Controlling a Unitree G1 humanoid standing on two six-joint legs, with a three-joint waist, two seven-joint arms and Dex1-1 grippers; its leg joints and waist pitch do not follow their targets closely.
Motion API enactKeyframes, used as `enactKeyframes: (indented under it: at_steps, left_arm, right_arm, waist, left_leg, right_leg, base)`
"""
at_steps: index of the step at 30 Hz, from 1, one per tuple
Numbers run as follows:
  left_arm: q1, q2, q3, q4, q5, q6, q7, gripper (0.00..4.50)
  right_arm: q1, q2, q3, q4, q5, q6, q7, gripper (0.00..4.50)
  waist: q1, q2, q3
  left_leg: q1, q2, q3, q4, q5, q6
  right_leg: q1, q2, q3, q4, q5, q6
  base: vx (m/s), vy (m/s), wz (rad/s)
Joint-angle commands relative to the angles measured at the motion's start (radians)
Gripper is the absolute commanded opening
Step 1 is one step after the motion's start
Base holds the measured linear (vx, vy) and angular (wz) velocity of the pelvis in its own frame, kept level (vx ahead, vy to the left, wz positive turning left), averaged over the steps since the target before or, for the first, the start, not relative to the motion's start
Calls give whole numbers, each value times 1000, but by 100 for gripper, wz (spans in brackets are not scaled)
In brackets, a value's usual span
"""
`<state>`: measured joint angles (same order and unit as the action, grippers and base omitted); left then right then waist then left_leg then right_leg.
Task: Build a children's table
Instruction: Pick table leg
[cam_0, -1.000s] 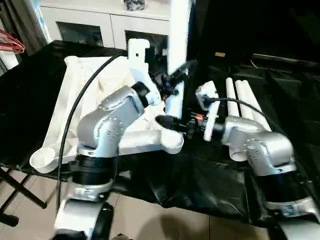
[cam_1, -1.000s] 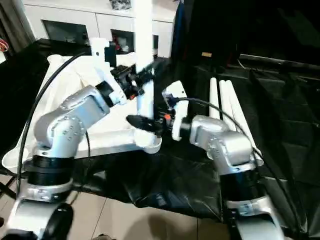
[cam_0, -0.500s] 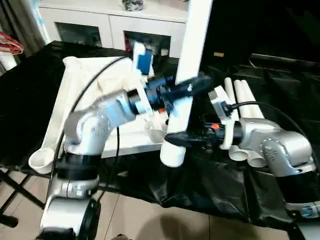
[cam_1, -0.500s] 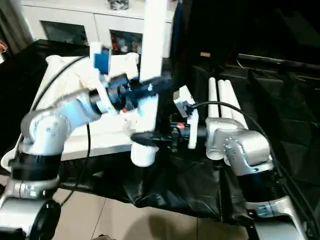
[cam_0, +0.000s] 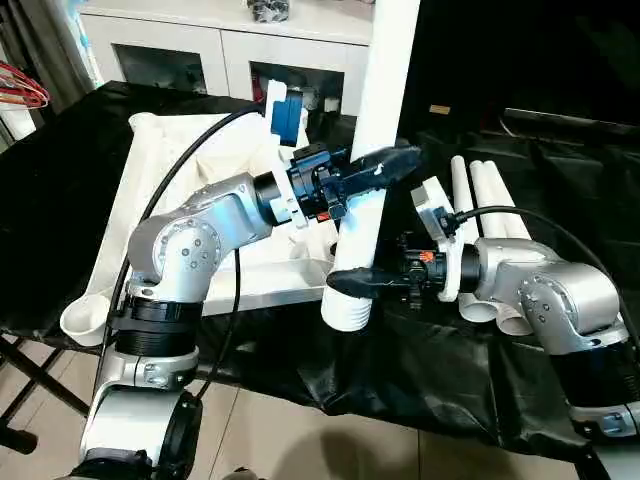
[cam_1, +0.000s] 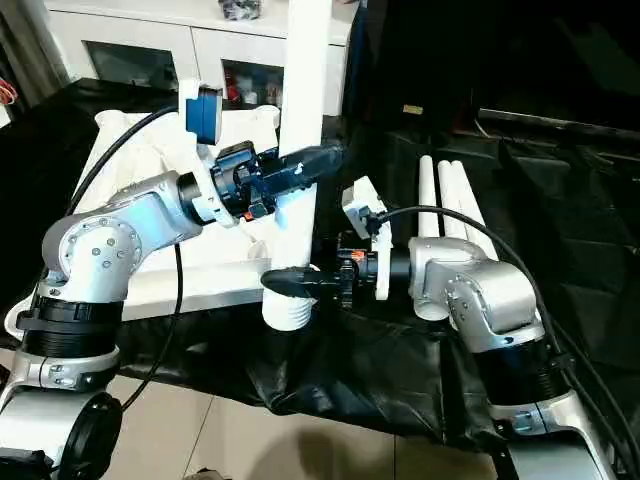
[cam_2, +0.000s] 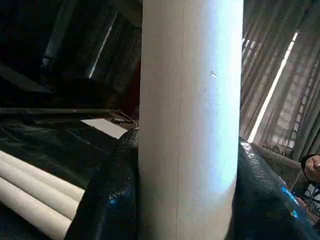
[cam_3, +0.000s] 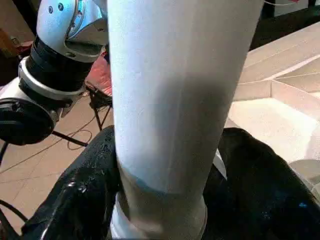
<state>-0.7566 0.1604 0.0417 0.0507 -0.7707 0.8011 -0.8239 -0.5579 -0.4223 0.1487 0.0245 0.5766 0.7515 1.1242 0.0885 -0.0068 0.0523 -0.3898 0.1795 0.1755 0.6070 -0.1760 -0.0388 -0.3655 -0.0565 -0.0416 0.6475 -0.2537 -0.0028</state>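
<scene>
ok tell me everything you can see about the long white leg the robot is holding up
The long round white plastic leg stands near upright, leaning slightly, its open, stepped lower end hanging over the black-draped table. The left gripper clasps its middle; the right gripper clasps it just above the bottom. Its top runs out of view.

one upturned table top (cam_0: 180, 200), one raised leg (cam_0: 375, 150) beside it, three legs (cam_0: 485, 195) lying further off.
</scene>
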Motion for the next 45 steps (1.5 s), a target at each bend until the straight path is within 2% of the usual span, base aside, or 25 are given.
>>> enactKeyframes:
  at_steps: [1, 10, 12, 14, 16, 23, 32, 33, 34, 36, 38, 39, 42, 43, 44, 45]
  left_arm:
    - [-16, 1, -12, -9, -8, 3, -6, 185]
    - [-17, -2, -15, -3, -2, 1, -6, 185]
    - [-16, -3, -16, -3, -1, 1, -6, 185]
    - [-15, -4, -16, -3, -2, 0, -6, 185]
    - [-15, -5, -17, -3, -1, 0, -6, 185]
    - [-16, -4, -17, -3, -1, 2, -8, 185]
    - [-19, -10, -19, 7, 22, 1, 33, 185]
    - [-22, -13, -16, 13, 11, 14, 33, 241]
    - [-23, -9, -20, 11, 16, 13, 31, 255]
    - [-24, -13, -19, 11, 22, 2, 37, 255]
    - [-31, -51, 24, 18, 12, -32, 91, 261]
    - [-32, -58, 35, 21, 10, -39, 105, 289]
    - [-40, -88, 78, 26, 1, -66, 166, 299]
    - [-40, -88, 78, 26, 1, -66, 166, 299]
    - [-41, -91, 80, 25, 7, -75, 176, 299]
    - [-40, -96, 83, 22, 27, -100, 199, 299]
  right_arm:
    - [-9, 0, 1, 4, -6, -8, -5, 320]
    - [-4, 9, 0, -4, 5, -2, -6, 320]
    - [-3, 10, 1, -7, 8, 1, -3, 292]
    - [-2, 10, 2, -9, 10, 2, -1, 285]
    - [-1, 11, 5, -10, 11, 4, 1, 254]
    - [-1, 15, 11, -4, 10, 4, 3, 198]
    - [1, 17, 8, -4, 18, 10, 5, 190]
    - [1, 17, 7, -2, 17, 9, 5, 189]
    - [2, 19, 4, -1, 18, 8, 1, 189]
    - [3, 20, 0, 2, 19, 6, -4, 189]
    - [7, 29, -18, 1, 24, 4, -24, 189]
    - [8, 32, -21, -1, 26, 4, -29, 189]
    - [13, 59, -51, -3, 31, -7, -76, 189]
    - [13, 59, -51, -3, 31, -7, -76, 189]
    - [14, 64, -56, 0, 30, -13, -83, 189]
    - [15, 77, -66, 5, 26, -23, -108, 189]
  waist:
    - [0, 1, -72]
    - [0, 0, -73]
    - [0, 0, -73]
    - [0, 0, -74]
    - [0, -1, -73]
    - [0, 1, -73]
    - [0, 1, -74]
    - [0, 2, -74]
    - [0, 2, -74]
    - [0, -1, -73]
    - [1, 1, -74]
    - [1, 3, -74]
    - [0, 3, -76]
    - [2, 11, -76]
    - [0, 9, -75]
    - [1, 14, -75]
  left_leg:
    - [23, 49, -17, -55, -42, 41]
    - [23, 48, -17, -55, -40, 43]
    - [23, 49, -17, -55, -38, 44]
    - [23, 48, -17, -54, -34, 46]
    - [23, 48, -16, -55, -38, 47]
    - [23, 48, -17, -54, -37, 44]
    - [23, 48, -17, -54, -37, 44]
    - [23, 48, -16, -53, -35, 45]
    - [23, 48, -17, -53, -34, 45]
    - [23, 48, -17, -54, -35, 44]
    - [22, 48, -17, -53, -36, 43]
    - [22, 49, -17, -53, -36, 43]
    - [22, 47, -18, -52, -33, 45]
    - [22, 48, -20, -52, -33, 44]
    - [22, 48, -20, -53, -39, 43]
    - [22, 48, -20, -53, -46, 38]
  right_leg:
    - [49, -78, 44, -63, 181, -279]
    - [50, -78, 44, -62, 188, -281]
    - [49, -78, 43, -61, 192, -281]
    - [50, -78, 44, -61, 197, -281]
    - [49, -78, 43, -62, 192, -280]
    - [50, -79, 44, -62, 188, -279]
    - [50, -78, 43, -61, 199, -281]
    - [50, -78, 44, -61, 201, -281]
    - [50, -78, 43, -60, 201, -281]
    - [51, -77, 43, -61, 197, -280]
    - [52, -79, 44, -61, 200, -282]
    - [51, -79, 44, -62, 205, -284]
    - [52, -78, 42, -60, 224, -288]
    - [51, -79, 42, -59, 225, -287]
    - [52, -79, 43, -61, 220, -284]
    - [52, -80, 43, -62, 213, -283]
  base:
    - [0, 0, 0]
    - [0, 0, 0]
    - [0, 0, 0]
    - [0, 0, 0]
    - [0, 0, 0]
    - [0, 0, 0]
    - [0, 0, 0]
    - [0, 0, 0]
    - [0, 0, 0]
    - [0, 0, 0]
    - [0, 0, 0]
    - [0, 0, 0]
    - [0, 0, 0]
    - [0, 0, 0]
    - [0, 0, 0]
    - [0, 0, 0]
